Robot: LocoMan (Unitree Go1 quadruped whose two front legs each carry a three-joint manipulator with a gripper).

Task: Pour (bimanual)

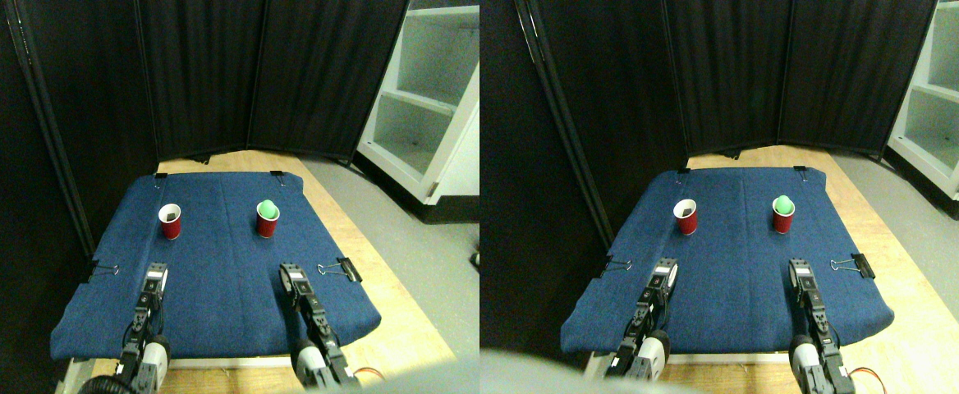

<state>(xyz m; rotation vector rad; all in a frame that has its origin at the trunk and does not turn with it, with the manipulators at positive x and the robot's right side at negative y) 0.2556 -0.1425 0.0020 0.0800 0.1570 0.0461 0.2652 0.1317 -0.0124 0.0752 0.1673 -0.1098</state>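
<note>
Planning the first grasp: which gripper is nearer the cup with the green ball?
Right. The right gripper sits just in front of the cup with the green ball, slightly right; the left gripper lies well to its left.

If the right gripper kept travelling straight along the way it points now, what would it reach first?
Most likely the red cup holding the green ball. The right gripper points up the blue cloth, slightly leftward, with only bare cloth between. Depth is hard to judge, so it might pass just beside it.
</note>
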